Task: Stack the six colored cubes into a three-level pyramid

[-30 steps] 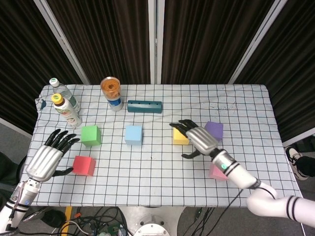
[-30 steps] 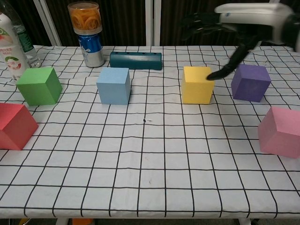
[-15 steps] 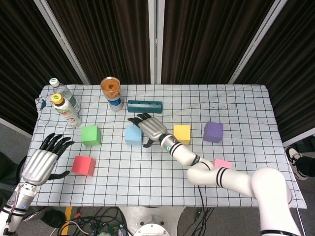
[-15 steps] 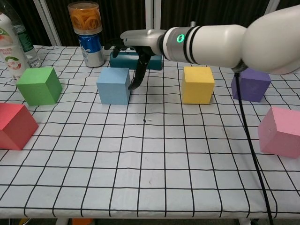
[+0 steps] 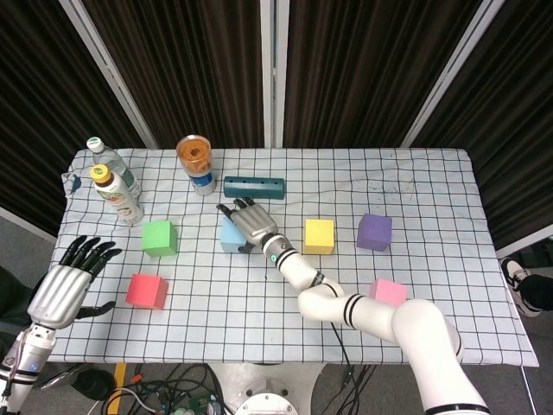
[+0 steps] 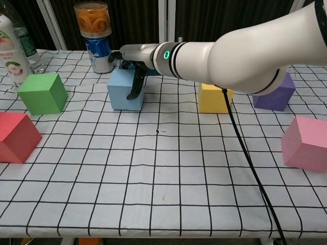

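Note:
My right hand (image 5: 248,222) lies over the light blue cube (image 5: 228,237) at mid-table and grips it. In the chest view the right hand (image 6: 134,65) has its thumb down the light blue cube's (image 6: 122,94) right face, fingers over the far side. The cube sits slightly tilted on the cloth. Green cube (image 5: 159,238) and red cube (image 5: 147,290) lie to the left, yellow cube (image 5: 319,235) and purple cube (image 5: 374,232) to the right, pink cube (image 5: 387,292) at front right. My left hand (image 5: 60,294) hovers at the table's left edge, fingers spread, holding nothing.
Two bottles (image 5: 112,186) stand at the back left. A can with an orange lid (image 5: 196,164) and a teal block (image 5: 254,187) sit just behind the blue cube. My right arm (image 6: 230,56) crosses above the yellow cube (image 6: 213,100).
My right hand swept left from the yellow cube to the light blue cube and closed around it; the cube shifted slightly. My left hand drew back toward the left edge.

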Controlling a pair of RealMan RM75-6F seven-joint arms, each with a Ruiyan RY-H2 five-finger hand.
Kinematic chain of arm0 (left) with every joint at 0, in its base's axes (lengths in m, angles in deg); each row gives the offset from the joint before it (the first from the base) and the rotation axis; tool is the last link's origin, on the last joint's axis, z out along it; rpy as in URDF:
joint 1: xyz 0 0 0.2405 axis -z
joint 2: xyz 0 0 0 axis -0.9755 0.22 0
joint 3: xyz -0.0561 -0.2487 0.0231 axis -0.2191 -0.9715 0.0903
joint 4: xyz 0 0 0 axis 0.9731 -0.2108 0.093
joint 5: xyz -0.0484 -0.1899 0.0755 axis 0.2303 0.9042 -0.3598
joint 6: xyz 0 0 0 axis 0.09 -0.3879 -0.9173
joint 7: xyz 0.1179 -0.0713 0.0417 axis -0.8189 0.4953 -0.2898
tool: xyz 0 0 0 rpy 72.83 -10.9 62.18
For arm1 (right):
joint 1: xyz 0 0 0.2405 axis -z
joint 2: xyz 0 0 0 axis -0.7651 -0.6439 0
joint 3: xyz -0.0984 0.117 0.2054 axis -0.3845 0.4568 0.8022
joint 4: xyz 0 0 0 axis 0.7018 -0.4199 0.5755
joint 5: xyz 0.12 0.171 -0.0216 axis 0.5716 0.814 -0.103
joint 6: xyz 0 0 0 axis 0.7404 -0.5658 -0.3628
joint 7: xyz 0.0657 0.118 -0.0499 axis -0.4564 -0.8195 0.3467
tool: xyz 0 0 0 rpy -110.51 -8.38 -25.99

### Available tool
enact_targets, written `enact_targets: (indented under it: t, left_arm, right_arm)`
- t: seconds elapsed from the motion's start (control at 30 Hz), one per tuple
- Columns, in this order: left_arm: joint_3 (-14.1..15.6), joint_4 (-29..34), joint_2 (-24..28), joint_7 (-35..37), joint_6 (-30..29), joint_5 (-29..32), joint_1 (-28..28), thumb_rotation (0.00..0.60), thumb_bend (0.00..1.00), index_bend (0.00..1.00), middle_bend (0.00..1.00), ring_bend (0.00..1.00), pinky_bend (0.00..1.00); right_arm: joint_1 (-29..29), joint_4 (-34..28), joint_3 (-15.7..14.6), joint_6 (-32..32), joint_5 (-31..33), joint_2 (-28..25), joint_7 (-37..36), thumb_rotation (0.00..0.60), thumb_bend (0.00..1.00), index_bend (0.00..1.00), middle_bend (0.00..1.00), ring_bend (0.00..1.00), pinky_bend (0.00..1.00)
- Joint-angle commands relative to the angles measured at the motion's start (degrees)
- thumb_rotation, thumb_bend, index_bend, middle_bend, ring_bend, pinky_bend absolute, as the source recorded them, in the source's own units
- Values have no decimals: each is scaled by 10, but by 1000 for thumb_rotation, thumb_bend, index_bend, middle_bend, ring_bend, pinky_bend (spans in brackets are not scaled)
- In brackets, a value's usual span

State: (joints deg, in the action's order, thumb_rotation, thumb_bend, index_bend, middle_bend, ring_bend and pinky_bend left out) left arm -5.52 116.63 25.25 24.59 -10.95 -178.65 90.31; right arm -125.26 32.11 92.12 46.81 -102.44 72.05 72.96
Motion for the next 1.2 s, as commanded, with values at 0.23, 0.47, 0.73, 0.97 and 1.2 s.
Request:
enact_targets:
  t: [0.23, 0.47, 0.73, 0.97, 1.2]
  left_arm:
    - [2, -4, -4, 3, 2, -11, 5, 600, 40, 166, 123, 67, 26]
    - [5, -9, -9, 8, 0, -14, 4, 600, 40, 165, 123, 67, 26]
    - [6, -18, -10, 19, -3, -16, 4, 600, 41, 166, 123, 67, 26]
    - [-1, -24, -6, 28, 11, -14, 19, 600, 42, 166, 123, 67, 26]
    - [-23, -35, 2, 74, 64, 0, 65, 600, 41, 166, 123, 67, 26]
  right_arm:
    - [73, -229, -43, 76, 43, -143, 48, 600, 216, 40, 385, 69, 12]
    - [65, -232, -65, 112, 103, -124, 99, 600, 214, 4, 359, 62, 13]
    - [60, -231, -75, 110, 140, -114, 121, 600, 198, 0, 202, 6, 0]
    - [87, -315, -76, 127, 102, -182, 104, 600, 176, 0, 13, 0, 0]
    - [188, -462, -94, 225, -38, -336, 47, 600, 176, 0, 1, 0, 0]
